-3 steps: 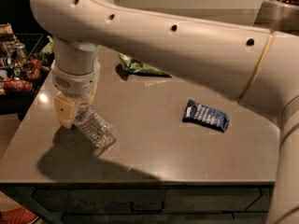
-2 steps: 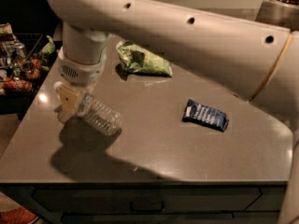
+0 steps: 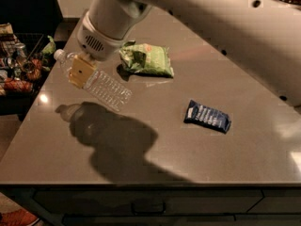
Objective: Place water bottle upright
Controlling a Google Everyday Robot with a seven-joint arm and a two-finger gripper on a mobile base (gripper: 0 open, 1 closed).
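The jaws hung above the far left part of the desk (image 3: 225, 159), at the end of the thick white arm (image 3: 211, 22) that came in from the upper right of the view. They were clenched on the water bottle (image 3: 106, 86), with one tan pad (image 3: 81, 72) pressed flat across its upper body, just below the neck. The other side of the grasp was hidden behind the bottle.

The water bottle was held clear of the desk and tilted steeply. Its white cap (image 3: 59, 54) poked out up and to the left of the jaws, and its ribbed clear body ran down and to the right of them. Directly beneath the jaws and the bottle, a broad dark shadow (image 3: 117, 140) lay on the grey surface, apart from the bottle itself.

Just to the right of the jaws, and slightly farther back, the green crinkled snack bag (image 3: 146, 59) lay flat on the desk, near the bottle's body but not touching it. Well to the right of the jaws and nearer the front edge lay the small dark blue packet (image 3: 207, 117), apart from everything else.

To the left of the jaws, beyond the desk's edge, a dark wire basket (image 3: 19, 60) held a jumble of colourful items too dim to tell apart. Below the front edge ran dark drawer fronts (image 3: 141, 204).
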